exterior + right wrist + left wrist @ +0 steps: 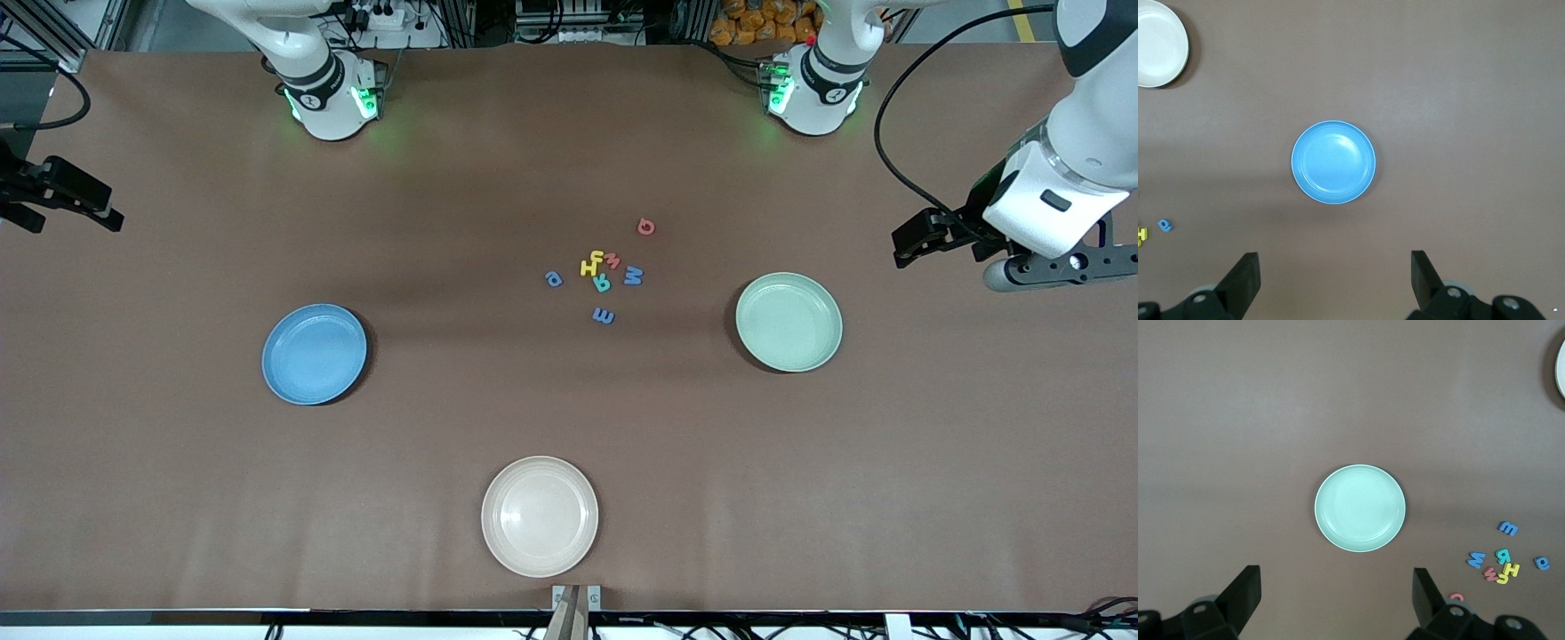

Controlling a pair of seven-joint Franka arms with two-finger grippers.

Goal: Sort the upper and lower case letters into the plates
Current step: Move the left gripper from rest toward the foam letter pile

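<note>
Right now I see both arms waiting high at the ends of the counter (569, 133), nothing held. My left pincer (1335, 597) hangs with its jaws wide apart over the counter by the mint plate (789, 322); my right pincer (1335, 273) hangs likewise spread at the other end, with the blue plate (314, 354) below it. Both plates are bare. The letters (605, 271) lie loose on the counter between the two plates, farther from the front camera than either: most in a tight clump, a red one (646, 228) apart and farther still. A cream plate (540, 516) sits nearest the camera. I judge the letters thin, light and probably soft foam, so they may skid or stick together. I would pinch each across its outer edges, taking the strays first.
</note>
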